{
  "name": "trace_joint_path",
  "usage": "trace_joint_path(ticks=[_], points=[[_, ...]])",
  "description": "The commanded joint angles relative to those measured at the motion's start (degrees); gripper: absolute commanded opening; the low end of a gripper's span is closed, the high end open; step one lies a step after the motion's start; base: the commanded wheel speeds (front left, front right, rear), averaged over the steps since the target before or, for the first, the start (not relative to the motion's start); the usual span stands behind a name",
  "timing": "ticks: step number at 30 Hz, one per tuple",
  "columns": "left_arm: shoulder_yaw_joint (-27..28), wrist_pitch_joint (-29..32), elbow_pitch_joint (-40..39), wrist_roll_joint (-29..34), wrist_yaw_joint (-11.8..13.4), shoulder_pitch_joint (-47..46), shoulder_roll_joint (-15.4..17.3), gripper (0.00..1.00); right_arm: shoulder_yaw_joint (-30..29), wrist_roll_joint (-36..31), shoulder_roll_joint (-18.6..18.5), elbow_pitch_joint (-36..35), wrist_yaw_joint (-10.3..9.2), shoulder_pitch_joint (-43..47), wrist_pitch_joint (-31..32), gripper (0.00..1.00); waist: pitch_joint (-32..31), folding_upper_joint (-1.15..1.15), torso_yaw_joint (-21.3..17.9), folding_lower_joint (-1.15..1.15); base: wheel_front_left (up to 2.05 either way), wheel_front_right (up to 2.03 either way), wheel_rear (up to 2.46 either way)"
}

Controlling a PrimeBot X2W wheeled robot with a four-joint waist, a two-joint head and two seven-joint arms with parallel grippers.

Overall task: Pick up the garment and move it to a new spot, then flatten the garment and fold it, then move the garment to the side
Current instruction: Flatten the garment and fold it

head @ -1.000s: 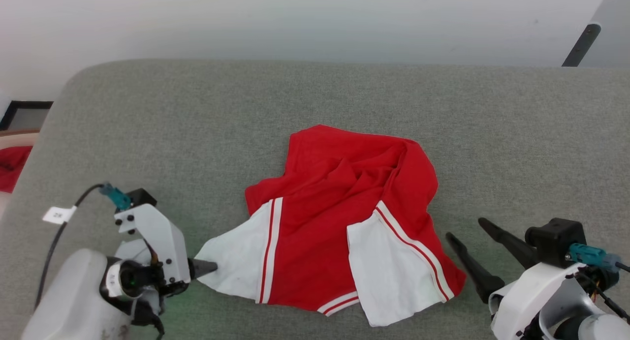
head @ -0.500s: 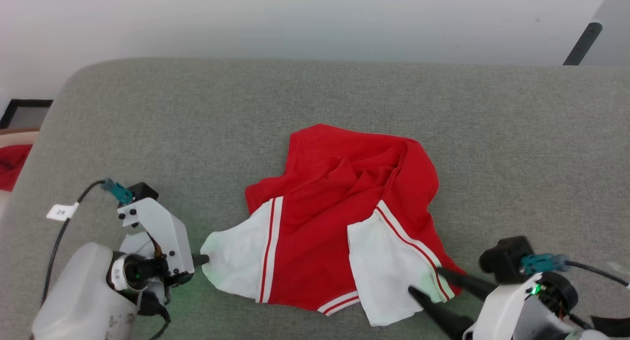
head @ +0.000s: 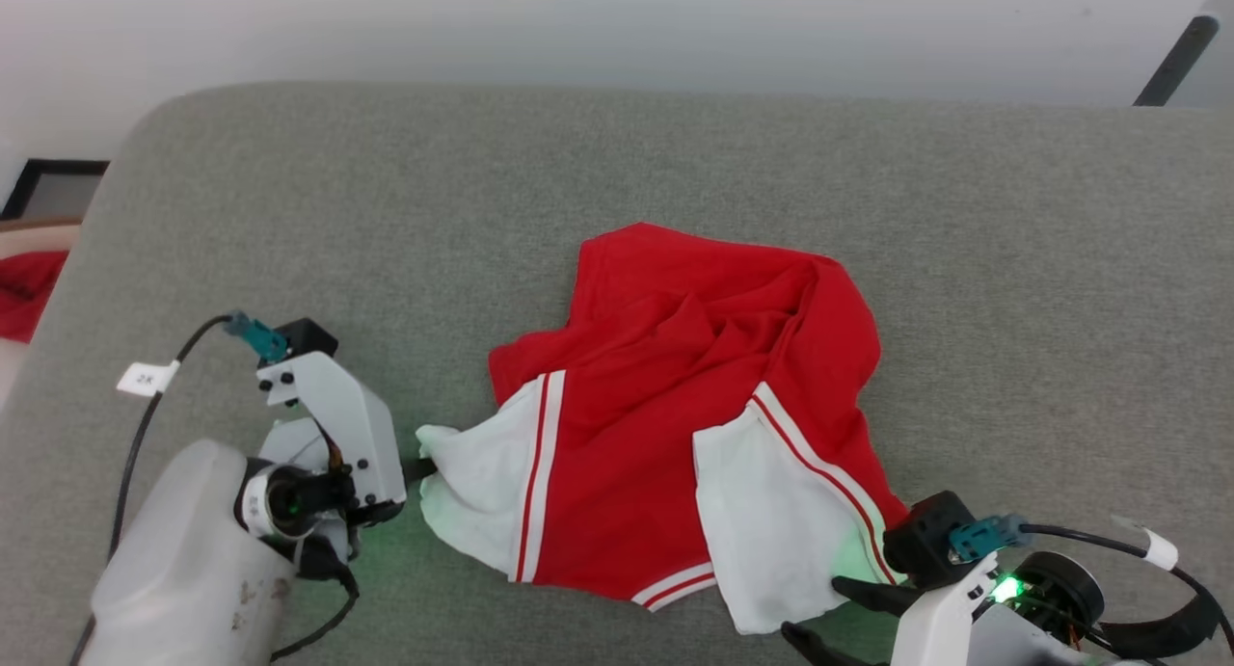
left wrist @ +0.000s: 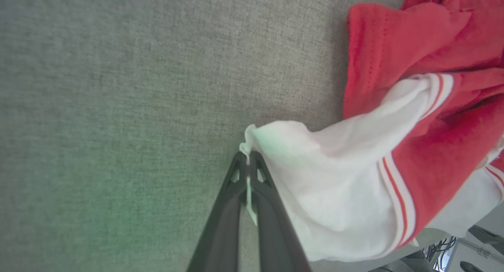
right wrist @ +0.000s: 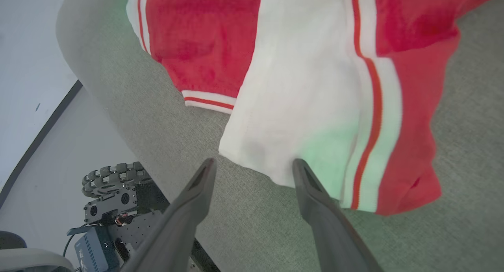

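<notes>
Head view: the right gripper (head: 824, 613) is partly cut off by the bottom edge. The tips of the left gripper (head: 422, 469) are mostly hidden between its white housing and the cloth. At the far left edge a plain red cloth (head: 24, 295) is cropped by the frame. A small white tag (head: 145, 379) on the left arm's black cable carries short dark writing, too small to read surely.

The bright red jersey shirt (head: 675, 386), with white sleeves edged in stripes, lies crumpled at the middle of the grey woven surface (head: 617, 155), towards its near side. In the left wrist view the left gripper's fingers (left wrist: 236, 193) are pinched tight on the corner of one white sleeve, lifting it slightly. The right gripper stands wide apart at the hem of the other white sleeve; whether it touches the cloth cannot be told.
</notes>
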Motion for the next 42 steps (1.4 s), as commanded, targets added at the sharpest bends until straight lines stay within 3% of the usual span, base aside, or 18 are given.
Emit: trace_joint_path(ticks=[1, 11, 19, 20, 21, 32, 42], points=[[-0.25, -0.36, 0.41, 0.04, -0.56, -0.7, -0.53, 0.0, 0.31, -0.56, -0.09, 0.15, -0.06, -0.84, 0.45, 1.0, 0.69, 0.0, 0.62, 0.0, 0.0, 0.0, 0.0], [-0.86, -1.58, 2.47, -0.18, -2.12, -2.93, -2.0, 0.0, 3.57, -2.84, -0.2, 2.94, -0.06, -2.75, 2.2, 1.0, 2.24, 0.0, 2.56, 0.0, 0.0, 0.0, 0.0], [-0.9, -2.6, 4.29, -0.47, -2.97, -4.12, -2.64, 0.0, 5.54, -5.58, -0.15, 9.59, -0.09, -5.39, 0.69, 1.0, 2.78, 0.0, 3.61, 0.0, 0.0, 0.0, 0.0], [-0.93, -2.74, 4.6, -0.46, -3.08, -4.26, -2.6, 0.0, 5.89, -5.8, -0.04, 10.55, -0.09, -5.66, 0.49, 0.44, 2.77, 0.0, 3.64, 0.0, 0.0, 0.0, 0.0], [-0.98, -2.82, 4.78, -0.44, -3.14, -4.39, -2.65, 0.0, 6.2, -6.0, 0.13, 11.34, -0.09, -6.01, 0.21, 0.0, 2.75, 0.0, 3.68, 0.0, 0.0, 0.0, 0.0], [-0.86, -3.17, 6.57, -0.9, -3.82, -5.17, -1.97, 0.0, 6.46, -3.99, 0.85, 13.78, -0.07, -8.37, -1.86, 0.0, 2.12, 0.0, 3.33, 0.0, 0.0, 0.0, 0.0], [-0.76, -1.42, 5.33, -1.38, -3.52, -5.38, -0.35, 0.0, -1.0, 2.22, 0.89, 9.33, -0.06, -8.33, -2.3, 0.0, -1.29, 0.0, 1.92, 0.0, 0.0, 0.0, 0.0]])
